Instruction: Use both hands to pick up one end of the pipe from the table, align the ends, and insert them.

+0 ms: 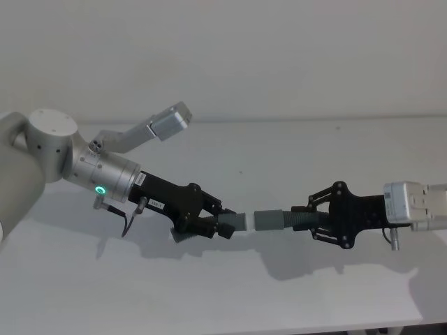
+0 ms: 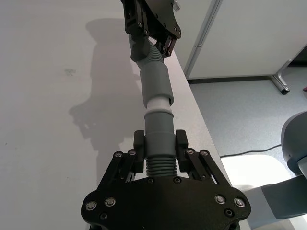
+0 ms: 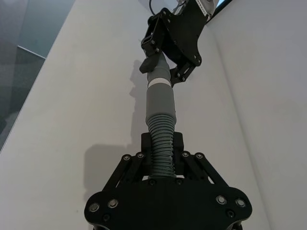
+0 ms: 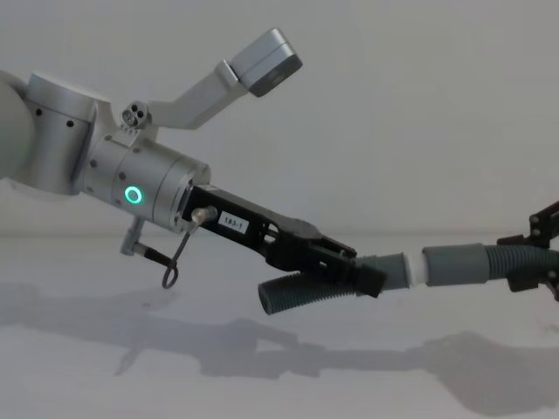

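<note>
White plug tip point(image 1: 239, 221) on one dark grey ribbed hose piece point(image 4: 301, 295), smooth grey open cuff point(image 1: 266, 219) on the other ribbed hose piece point(image 1: 297, 220). Facing each other mid-air above the plain white surface point(image 1: 230, 293), nearly end to end; from the head view a thin gap, from the chest view nose just at the cuff mouth. Looks like alignment done, insertion barely starting.

Left black two-fingered end effector point(image 1: 222, 225), on the silver arm with the green ring light point(image 1: 100, 189), clenched on the hose just behind the plug, close to the tip, probably to keep it stiff for the push. Slack tail hanging below the fingers.

Right black end effector point(image 1: 312, 220) clamped on the ribs behind the cuff, holding it level along one line.
</note>
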Controlling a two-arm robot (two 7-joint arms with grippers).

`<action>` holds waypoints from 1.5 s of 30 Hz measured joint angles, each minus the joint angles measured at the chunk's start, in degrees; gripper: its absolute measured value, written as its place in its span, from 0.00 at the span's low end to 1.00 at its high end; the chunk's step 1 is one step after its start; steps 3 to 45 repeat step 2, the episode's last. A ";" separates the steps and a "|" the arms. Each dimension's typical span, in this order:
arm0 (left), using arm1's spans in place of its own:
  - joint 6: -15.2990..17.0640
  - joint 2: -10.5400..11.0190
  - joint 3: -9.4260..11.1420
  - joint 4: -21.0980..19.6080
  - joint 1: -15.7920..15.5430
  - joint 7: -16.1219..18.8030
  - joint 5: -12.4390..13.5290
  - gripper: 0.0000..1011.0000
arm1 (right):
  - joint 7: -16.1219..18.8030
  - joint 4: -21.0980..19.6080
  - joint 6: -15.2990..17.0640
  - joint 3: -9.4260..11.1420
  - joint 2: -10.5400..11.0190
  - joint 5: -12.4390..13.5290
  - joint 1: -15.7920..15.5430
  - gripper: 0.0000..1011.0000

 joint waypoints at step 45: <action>-0.03 -0.06 -0.03 0.10 -0.01 -0.01 0.01 0.35 | 0.00 0.00 0.00 0.00 0.00 0.00 0.00 0.22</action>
